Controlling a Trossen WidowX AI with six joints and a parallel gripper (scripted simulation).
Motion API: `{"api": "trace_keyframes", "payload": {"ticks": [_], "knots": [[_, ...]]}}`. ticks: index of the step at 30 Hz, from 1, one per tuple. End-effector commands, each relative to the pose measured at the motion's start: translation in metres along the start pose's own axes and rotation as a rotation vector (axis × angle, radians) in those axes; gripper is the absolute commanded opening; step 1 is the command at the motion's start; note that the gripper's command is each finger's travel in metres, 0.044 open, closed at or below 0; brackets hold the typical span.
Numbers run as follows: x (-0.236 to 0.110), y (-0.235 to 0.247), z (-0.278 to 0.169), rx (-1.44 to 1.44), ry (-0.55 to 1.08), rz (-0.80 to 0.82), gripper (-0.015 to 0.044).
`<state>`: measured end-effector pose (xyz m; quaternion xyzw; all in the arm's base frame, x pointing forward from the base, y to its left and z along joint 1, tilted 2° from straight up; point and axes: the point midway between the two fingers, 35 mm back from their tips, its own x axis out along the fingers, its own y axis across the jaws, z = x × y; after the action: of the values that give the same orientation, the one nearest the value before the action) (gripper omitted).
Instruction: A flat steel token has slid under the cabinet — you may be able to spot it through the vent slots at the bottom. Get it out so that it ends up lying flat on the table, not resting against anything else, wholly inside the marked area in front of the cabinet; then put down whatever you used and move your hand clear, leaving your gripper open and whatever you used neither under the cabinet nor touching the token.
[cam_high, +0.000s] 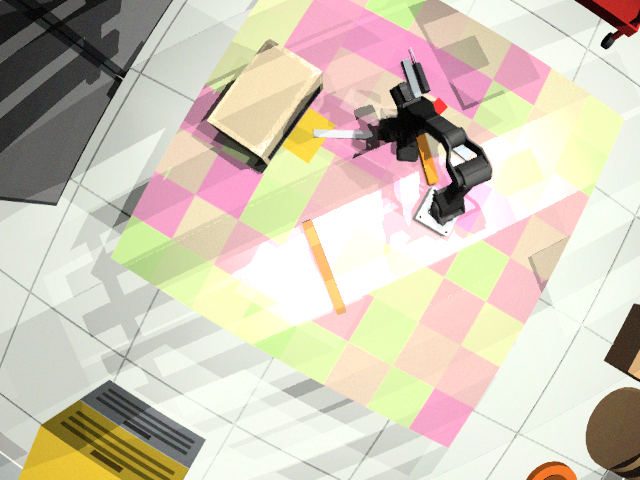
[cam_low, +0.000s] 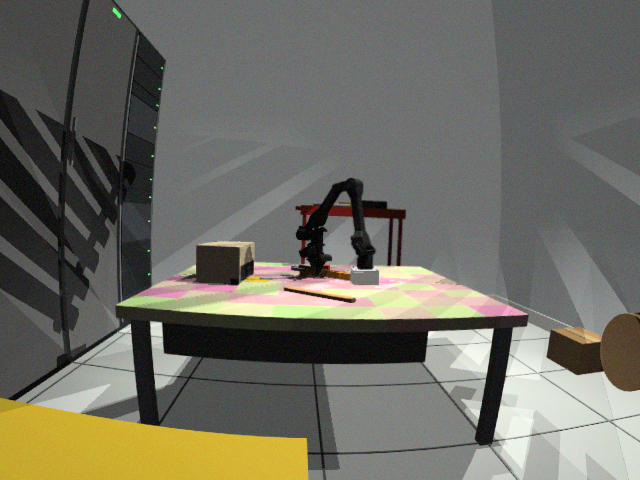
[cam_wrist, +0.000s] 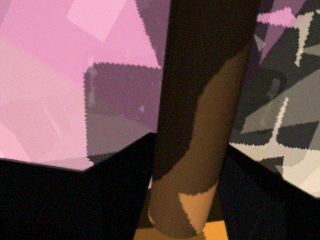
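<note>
Evidently the pincer (cam_high: 373, 130) is clamped partway shut on one end of a rod (cam_high: 336, 133), which reaches ahead of it toward the cabinet (cam_high: 266, 98) and the yellow patch (cam_high: 305, 140). The token is nowhere visible, presumably under the cabinet beyond the rod's tip. Thin, stiff, slippery steel is likely better raked out than pinched.

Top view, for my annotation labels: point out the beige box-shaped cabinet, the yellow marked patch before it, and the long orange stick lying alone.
Beige box-shaped cabinet (cam_high: 266, 98), top view, middle of its roof.
Yellow marked patch (cam_high: 302, 145), top view, its visible centre.
Long orange stick (cam_high: 324, 266), top view, mid-length.
</note>
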<state>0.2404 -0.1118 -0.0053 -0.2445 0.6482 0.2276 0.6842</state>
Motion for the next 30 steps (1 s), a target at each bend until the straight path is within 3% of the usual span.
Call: {"api": "trace_keyframes", "payload": {"ticks": [1, 30], "knots": [[-0.0007, -0.0012, 0.0001, 0.039, -0.002, -0.002, 0.0], [-0.0007, -0.0017, -0.0006, 0.27, -0.002, -0.002, 0.0]]}}
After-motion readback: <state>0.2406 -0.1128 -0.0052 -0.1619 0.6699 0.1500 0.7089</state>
